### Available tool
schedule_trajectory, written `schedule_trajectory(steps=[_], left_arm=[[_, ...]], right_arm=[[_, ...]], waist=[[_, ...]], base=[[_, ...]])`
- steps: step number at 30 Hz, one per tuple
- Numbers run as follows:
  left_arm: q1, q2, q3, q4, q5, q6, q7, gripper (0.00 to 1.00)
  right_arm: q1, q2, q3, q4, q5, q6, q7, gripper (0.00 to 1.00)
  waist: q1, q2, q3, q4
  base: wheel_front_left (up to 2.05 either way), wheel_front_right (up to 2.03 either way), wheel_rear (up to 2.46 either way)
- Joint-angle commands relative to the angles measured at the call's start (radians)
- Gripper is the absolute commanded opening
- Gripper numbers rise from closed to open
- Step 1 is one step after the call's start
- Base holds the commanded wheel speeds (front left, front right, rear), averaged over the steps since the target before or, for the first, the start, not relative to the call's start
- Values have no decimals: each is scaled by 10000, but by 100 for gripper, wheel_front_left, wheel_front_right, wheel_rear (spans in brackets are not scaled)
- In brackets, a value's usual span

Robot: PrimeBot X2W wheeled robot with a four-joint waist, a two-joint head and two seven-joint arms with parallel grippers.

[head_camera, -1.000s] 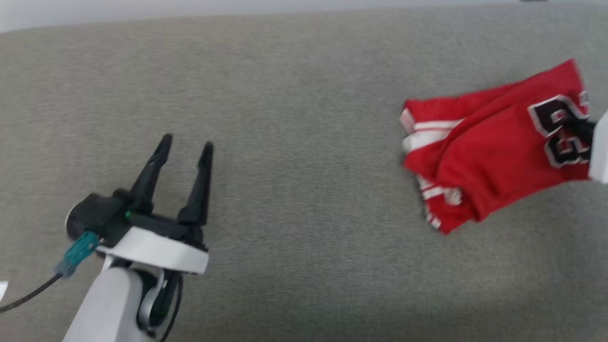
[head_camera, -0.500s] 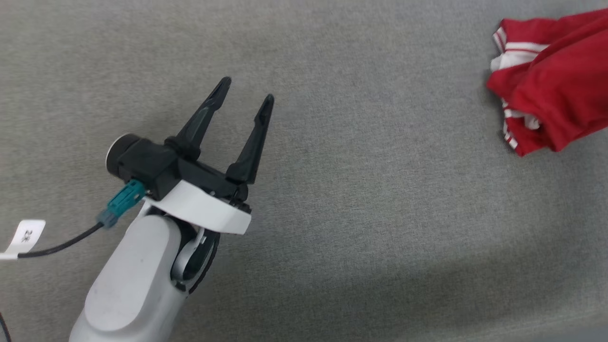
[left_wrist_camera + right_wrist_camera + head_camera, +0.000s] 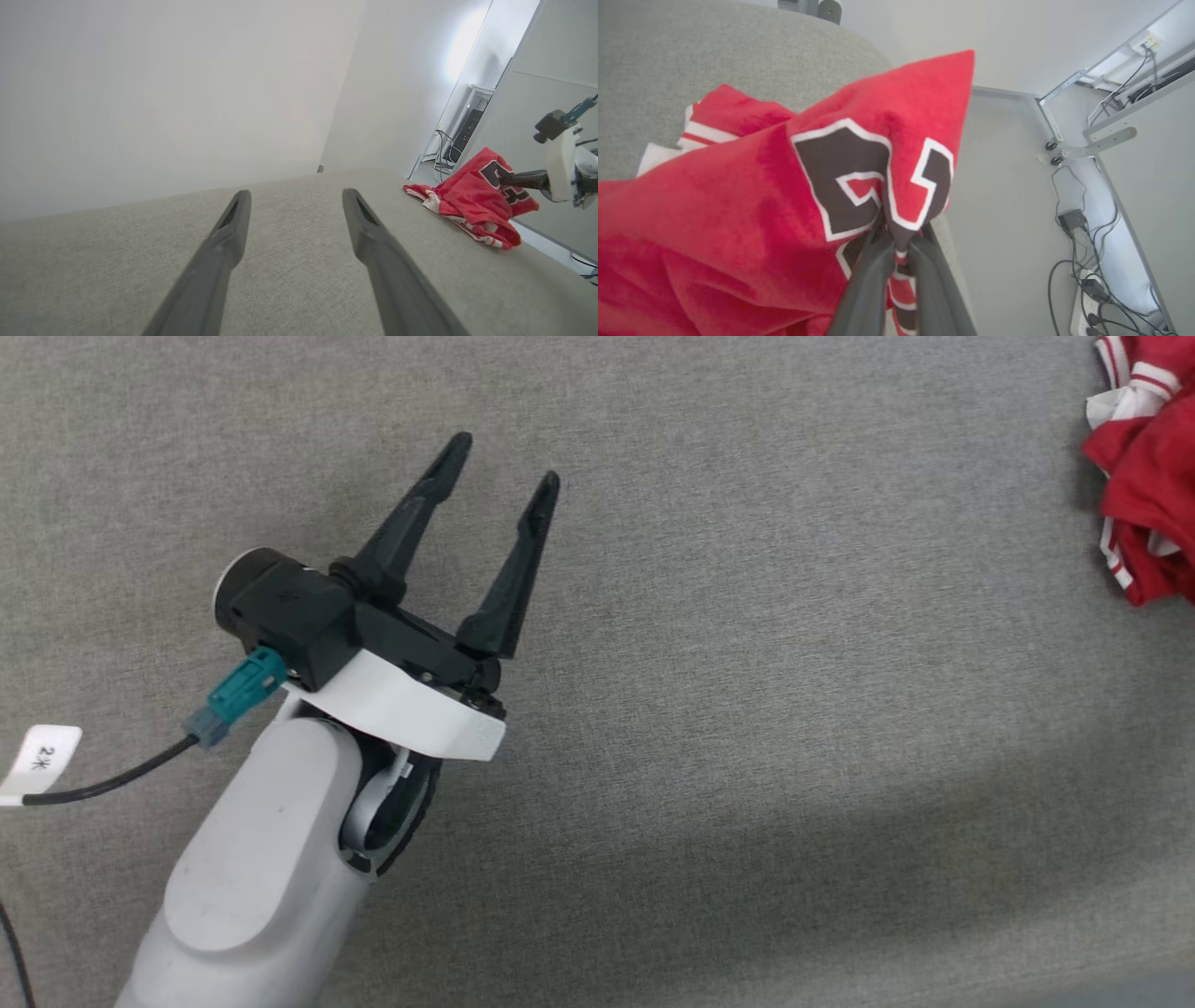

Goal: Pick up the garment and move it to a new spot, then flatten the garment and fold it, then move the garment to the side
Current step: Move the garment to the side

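Note:
The garment (image 3: 1153, 495), a red jersey with white striped trim, lies bunched at the head view's upper right edge on the grey surface. In the right wrist view my right gripper (image 3: 899, 235) is shut on the garment (image 3: 752, 186), pinching a fold by the black white-outlined number. From the left wrist view the garment (image 3: 472, 205) hangs partly lifted near the far right edge of the surface, with the right gripper (image 3: 509, 178) holding it. My left gripper (image 3: 504, 462) stands open and empty over bare fabric, far to the garment's left, as the left wrist view (image 3: 294, 193) also has it.
The grey fabric surface (image 3: 747, 709) spreads wide between the left gripper and the garment. Its right edge drops to a floor with cables and a power strip (image 3: 1087, 280). A metal rack (image 3: 460, 135) stands against the white wall beyond.
The head camera has swung left and down, so the garment has slid toward the picture's upper right edge. The left gripper stays open; the right stays shut on the garment.

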Motion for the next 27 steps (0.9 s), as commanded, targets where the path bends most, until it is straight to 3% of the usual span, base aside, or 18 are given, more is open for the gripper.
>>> schedule_trajectory(steps=[1, 6, 9, 10, 11, 22, 27], left_arm=[[-75, 61, 95, -46, -73, -25, -48, 100], [-28, 77, 341, -92, -121, -25, -48, 100], [65, 43, 551, -190, -173, -25, -48, 100], [119, 7, 656, -228, -232, -25, -49, 100], [161, -36, 762, -295, -295, -25, -48, 100], [1068, -93, 2023, -515, -439, -25, -48, 100], [1706, -272, 2764, -725, -410, -25, -48, 100]], right_arm=[[-235, 148, -203, 496, -159, -3, -195, 0], [-594, 319, -530, 1254, -418, -3, -577, 3], [-860, 352, -805, 1725, -701, -3, -698, 53], [-968, 352, -934, 1830, -740, -3, -768, 93], [-1059, 340, -984, 1933, -823, -3, -817, 100], [-1420, 633, -1157, 2107, -907, -3, -1806, 100], [-1047, 1329, -923, 1748, -500, -3, -2404, 100]], waist=[[0, 0, 75, 73], [0, 0, 115, 155], [0, 0, 80, 190], [0, 0, 57, 198], [0, 0, 19, 208], [0, 0, -725, 329], [0, 0, -1330, 532]], base=[[0, 0, 0], [0, 0, 0], [0, 0, 0], [0, 0, 0], [0, 0, 0], [0, 0, 0], [0, 0, 0]])
